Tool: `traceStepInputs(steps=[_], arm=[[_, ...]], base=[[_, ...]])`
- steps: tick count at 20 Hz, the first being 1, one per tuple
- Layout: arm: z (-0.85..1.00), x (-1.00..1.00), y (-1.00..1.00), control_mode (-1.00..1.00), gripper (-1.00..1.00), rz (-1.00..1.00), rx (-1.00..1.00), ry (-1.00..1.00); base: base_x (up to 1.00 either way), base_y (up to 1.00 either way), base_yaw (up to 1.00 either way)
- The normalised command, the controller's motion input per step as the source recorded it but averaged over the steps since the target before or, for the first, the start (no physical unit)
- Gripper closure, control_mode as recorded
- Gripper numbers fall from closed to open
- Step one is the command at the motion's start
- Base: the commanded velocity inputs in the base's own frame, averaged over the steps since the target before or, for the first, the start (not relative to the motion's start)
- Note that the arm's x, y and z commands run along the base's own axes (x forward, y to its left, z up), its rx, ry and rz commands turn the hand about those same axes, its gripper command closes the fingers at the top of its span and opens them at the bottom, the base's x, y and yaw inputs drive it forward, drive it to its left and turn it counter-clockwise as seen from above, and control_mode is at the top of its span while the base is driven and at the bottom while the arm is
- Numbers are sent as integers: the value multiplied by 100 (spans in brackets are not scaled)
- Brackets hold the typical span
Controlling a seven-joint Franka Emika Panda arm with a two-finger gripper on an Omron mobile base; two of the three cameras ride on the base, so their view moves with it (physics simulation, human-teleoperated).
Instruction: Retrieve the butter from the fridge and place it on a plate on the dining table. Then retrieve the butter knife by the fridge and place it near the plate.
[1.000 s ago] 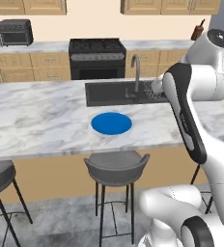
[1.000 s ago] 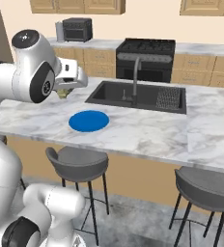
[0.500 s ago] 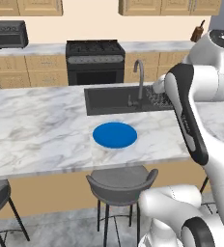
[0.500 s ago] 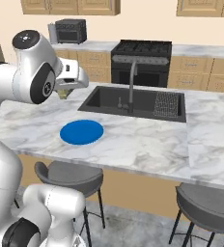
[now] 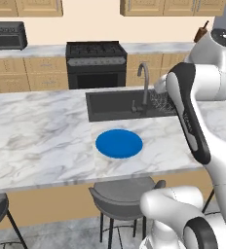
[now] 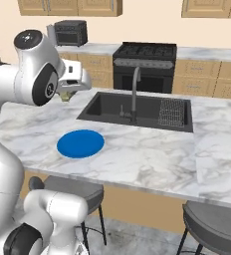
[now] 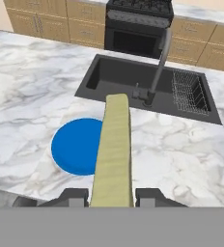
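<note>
Pale yellow and matt, the butter (image 7: pixel 115 149) is a long, narrow stick clamped between the two dark fingers of the gripper (image 7: pixel 113 195), above the dining table (image 7: pixel 32 96). Beyond it the flat round blue plate (image 7: pixel 77 146) lies on veined marble, then the dark rectangular sink (image 7: pixel 119 77).

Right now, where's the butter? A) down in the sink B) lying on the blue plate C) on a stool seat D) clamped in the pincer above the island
D: in the hand view the butter rises from between the pincer tips, with the plate bare on the dining table below it.
</note>
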Motion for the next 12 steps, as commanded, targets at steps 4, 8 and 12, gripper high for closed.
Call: traceStepInputs(steps=[4, 8, 12], arm=[[-40, 37, 52, -100, 100, 2, -9, 0], [-57, 92, 69, -100, 100, 4, -10, 7], [-70, 84, 17, -100, 100, 1, 0, 9]], base=[[0, 0, 0], [0, 0, 0], [0, 0, 0]])
